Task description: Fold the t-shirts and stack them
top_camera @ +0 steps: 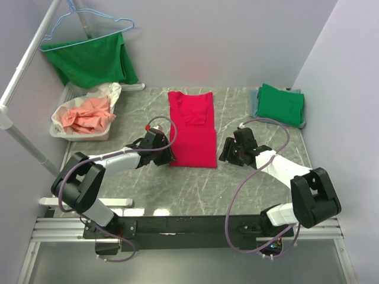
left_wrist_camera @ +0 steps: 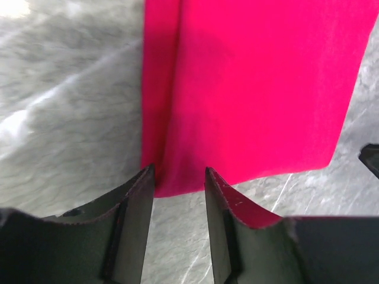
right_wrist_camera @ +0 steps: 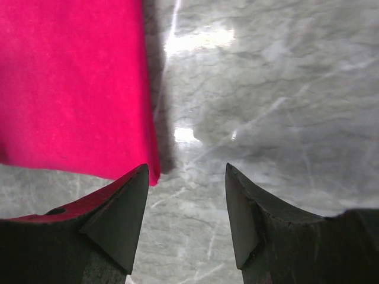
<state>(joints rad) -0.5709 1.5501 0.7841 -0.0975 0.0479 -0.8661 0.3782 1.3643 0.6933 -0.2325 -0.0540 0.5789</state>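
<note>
A crimson-red t-shirt (top_camera: 192, 129) lies flat in the middle of the table, folded into a long strip with its sleeves turned in. My left gripper (top_camera: 167, 155) is open at the strip's near left corner (left_wrist_camera: 166, 188), with nothing between its fingers. My right gripper (top_camera: 225, 155) is open just off the near right corner (right_wrist_camera: 151, 171), empty. A folded green t-shirt (top_camera: 280, 104) lies on a folded grey one (top_camera: 254, 103) at the far right. Another green t-shirt (top_camera: 93, 59) hangs on a hanger at the far left.
A white bin (top_camera: 59, 131) holding salmon-pink cloth (top_camera: 87, 116) and a plastic bag stands at the left. A blue wire hanger (top_camera: 89, 29) and a white rack pole (top_camera: 26, 65) rise at the far left. Grey marble tabletop (top_camera: 195, 189) lies between the arms.
</note>
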